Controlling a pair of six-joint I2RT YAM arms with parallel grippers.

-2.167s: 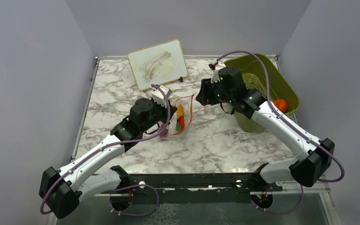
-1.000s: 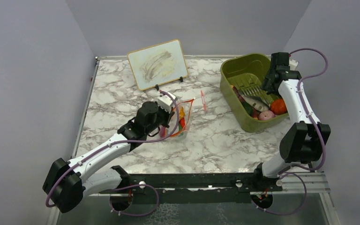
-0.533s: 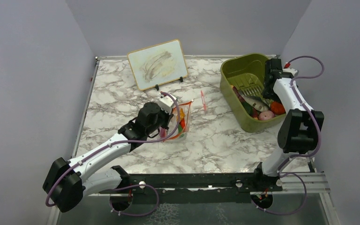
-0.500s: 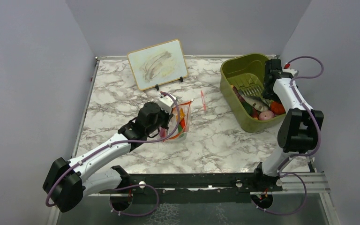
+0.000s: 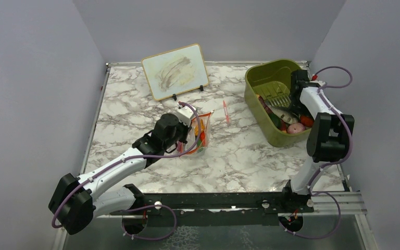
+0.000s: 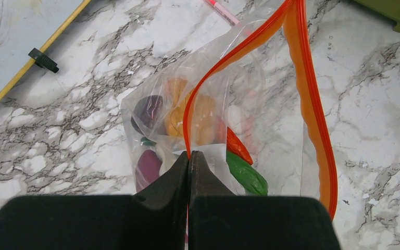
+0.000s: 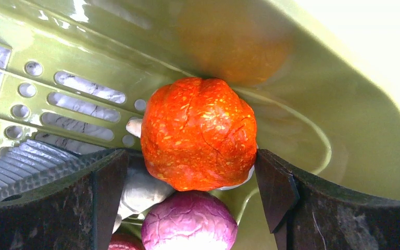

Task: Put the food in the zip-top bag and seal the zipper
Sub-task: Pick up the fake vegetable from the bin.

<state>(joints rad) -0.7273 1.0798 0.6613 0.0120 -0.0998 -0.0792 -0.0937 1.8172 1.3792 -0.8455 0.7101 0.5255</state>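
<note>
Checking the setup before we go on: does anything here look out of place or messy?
A thin pink stick lies loose on the table between the bag and the green bin, belonging to neither. The propped whiteboard is smeared grey. Nothing looks spilled.

left hand (image 6: 189, 154) pinches zipper (image 6: 310, 99); food (image 6: 198, 117) inside open-mouthed bag (image 6: 276, 138)

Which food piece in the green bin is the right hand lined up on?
The orange-red lumpy ball: it sits squarely between the open fingertips of the right hand. The pink-purple round piece lies below it in the wrist view.
</note>
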